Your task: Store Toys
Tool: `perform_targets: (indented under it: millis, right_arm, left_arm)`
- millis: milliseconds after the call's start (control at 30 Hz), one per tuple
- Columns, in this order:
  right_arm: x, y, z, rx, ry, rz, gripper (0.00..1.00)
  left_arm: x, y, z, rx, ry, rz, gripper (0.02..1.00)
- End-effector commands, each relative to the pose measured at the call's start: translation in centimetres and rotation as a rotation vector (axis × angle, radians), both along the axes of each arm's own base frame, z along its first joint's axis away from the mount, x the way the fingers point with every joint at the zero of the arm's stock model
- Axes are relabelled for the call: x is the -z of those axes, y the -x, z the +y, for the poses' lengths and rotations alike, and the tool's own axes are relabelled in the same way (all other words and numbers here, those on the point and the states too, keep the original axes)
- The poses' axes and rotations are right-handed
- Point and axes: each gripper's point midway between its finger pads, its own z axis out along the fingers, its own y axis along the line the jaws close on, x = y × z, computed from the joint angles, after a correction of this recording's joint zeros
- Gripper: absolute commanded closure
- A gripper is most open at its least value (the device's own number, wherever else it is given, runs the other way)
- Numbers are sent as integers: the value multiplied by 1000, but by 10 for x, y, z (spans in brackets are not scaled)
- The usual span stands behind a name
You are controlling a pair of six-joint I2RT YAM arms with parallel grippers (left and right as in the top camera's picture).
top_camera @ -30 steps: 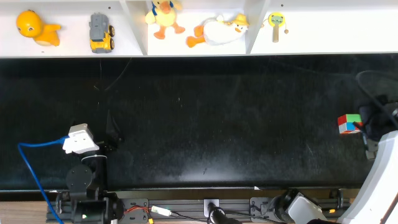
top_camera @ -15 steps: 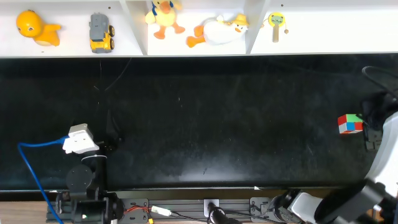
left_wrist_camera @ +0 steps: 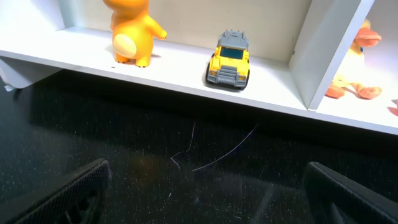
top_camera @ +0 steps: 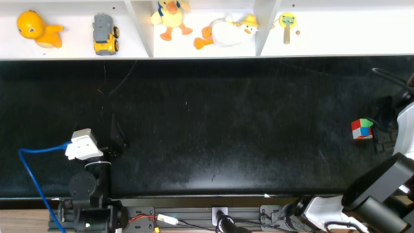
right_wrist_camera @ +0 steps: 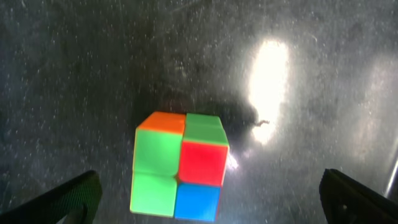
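Note:
A small colour cube (top_camera: 362,129) with red, green, blue and orange faces sits on the black tabletop (top_camera: 213,123) near its right edge. My right gripper (top_camera: 383,129) hovers just to the right of it, open. In the right wrist view the cube (right_wrist_camera: 180,165) lies below and between the spread fingers (right_wrist_camera: 62,199), untouched. My left gripper (left_wrist_camera: 205,208) is open and holds nothing. It hovers at the table's front left (top_camera: 84,145), facing the shelf.
A white shelf (top_camera: 207,50) runs along the back. It holds an orange dinosaur-like figure, a yellow truck (top_camera: 105,34), a yellow plush duck (top_camera: 171,18), a white plush duck (top_camera: 229,30) and a small yellow toy (top_camera: 287,26). A blue cable (top_camera: 32,168) loops at front left.
The right arm has come down closer to the cube. The cube stays in place. The left arm has not moved.

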Motion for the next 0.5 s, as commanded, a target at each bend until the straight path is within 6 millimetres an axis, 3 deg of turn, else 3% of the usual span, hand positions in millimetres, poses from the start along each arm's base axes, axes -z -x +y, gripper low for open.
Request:
perform_targets:
  millis: [33, 200, 500]
  right_arm:
    - [1, 0, -13, -33, 55, 18, 5]
    - [6, -9, -17, -41, 57, -15, 3]
    - [43, -5, -4, -35, -4, -6, 3]
  left_arm:
    - [0, 0, -2, 14, -18, -5, 20]
    - [0, 0, -2, 14, -18, -5, 20]
    - [0, 0, -2, 14, -18, -5, 20]
